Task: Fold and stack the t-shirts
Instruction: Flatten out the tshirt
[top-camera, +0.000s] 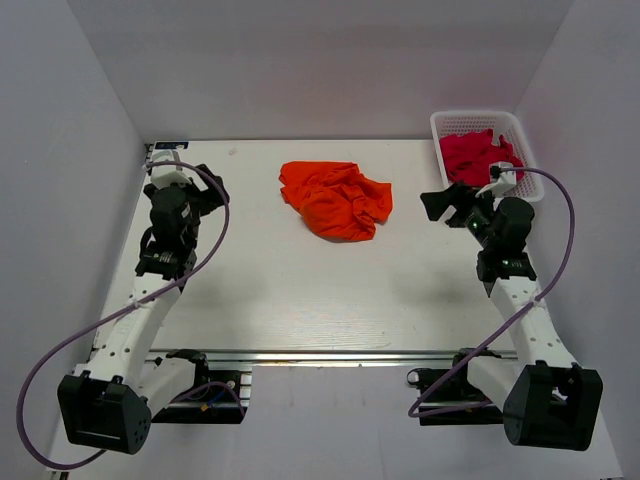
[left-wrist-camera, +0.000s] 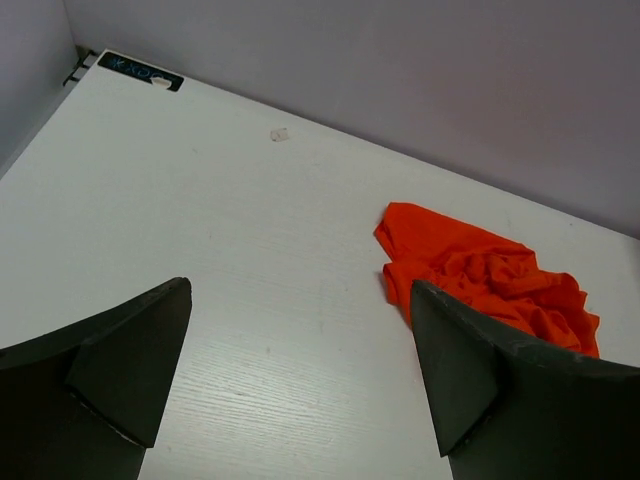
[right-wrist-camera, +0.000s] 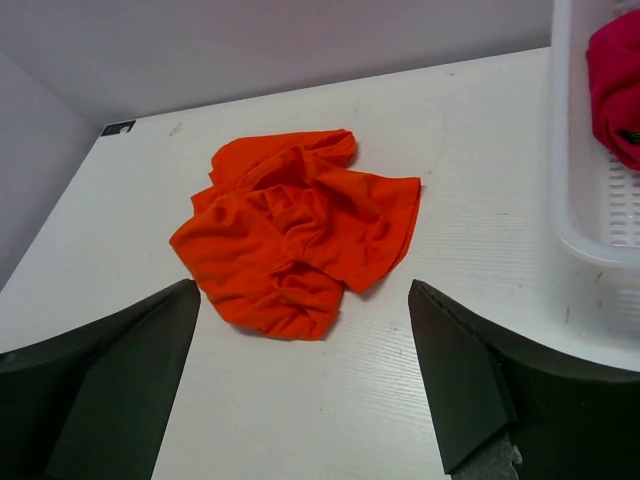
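An orange t-shirt (top-camera: 335, 198) lies crumpled on the white table at the back centre. It also shows in the left wrist view (left-wrist-camera: 490, 275) and the right wrist view (right-wrist-camera: 295, 230). A magenta t-shirt (top-camera: 478, 154) lies bunched in the white basket (top-camera: 525, 135) at the back right; it also shows in the right wrist view (right-wrist-camera: 615, 85). My left gripper (top-camera: 205, 190) is open and empty, left of the orange shirt. My right gripper (top-camera: 445, 203) is open and empty, right of the orange shirt and just in front of the basket.
The basket's near wall (right-wrist-camera: 585, 235) is close to my right gripper. A small black label (left-wrist-camera: 140, 72) is fixed at the table's back left corner. Grey walls enclose the table on three sides. A metal rail (top-camera: 330, 353) runs along the near edge.
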